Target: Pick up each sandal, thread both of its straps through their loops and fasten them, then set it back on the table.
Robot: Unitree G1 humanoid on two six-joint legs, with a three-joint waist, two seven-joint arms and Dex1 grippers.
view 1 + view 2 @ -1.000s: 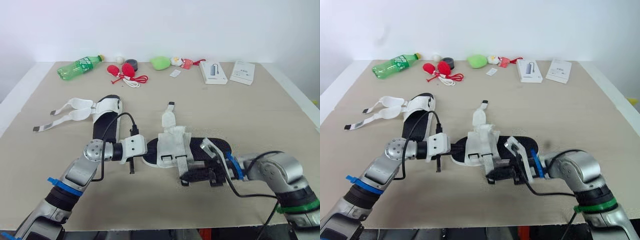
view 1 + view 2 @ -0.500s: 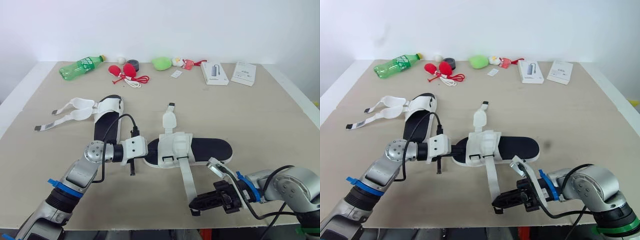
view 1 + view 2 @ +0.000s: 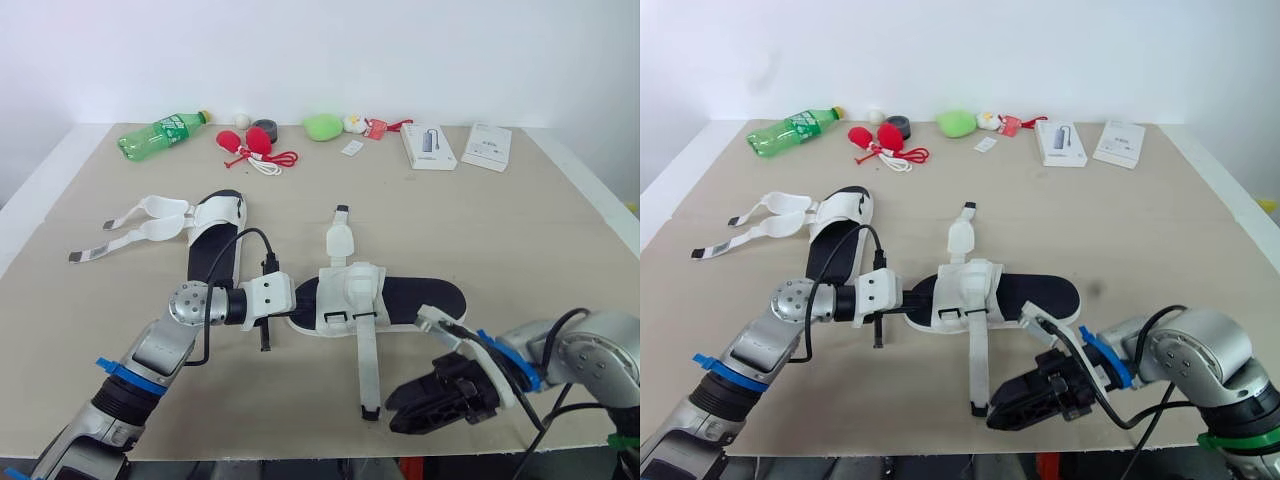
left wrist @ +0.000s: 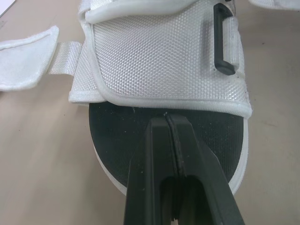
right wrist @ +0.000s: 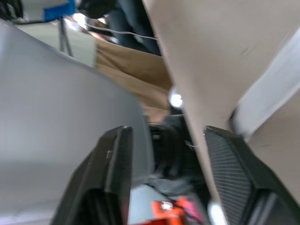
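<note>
We see the left pincer (image 4: 168,123) pressed together over the toe of the sandal (image 3: 345,290), which lies flat mid-table (image 3: 500,230). Its long strap (image 3: 366,360) trails toward the near edge, its tip just beside our right pincer (image 3: 402,408), whose fingers are spread.

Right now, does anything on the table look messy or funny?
Yes. The near sandal has its long strap lying loose and unfastened, stretched toward the front edge of the table. The other sandal has its two straps sprawled sideways, undone too.
</note>
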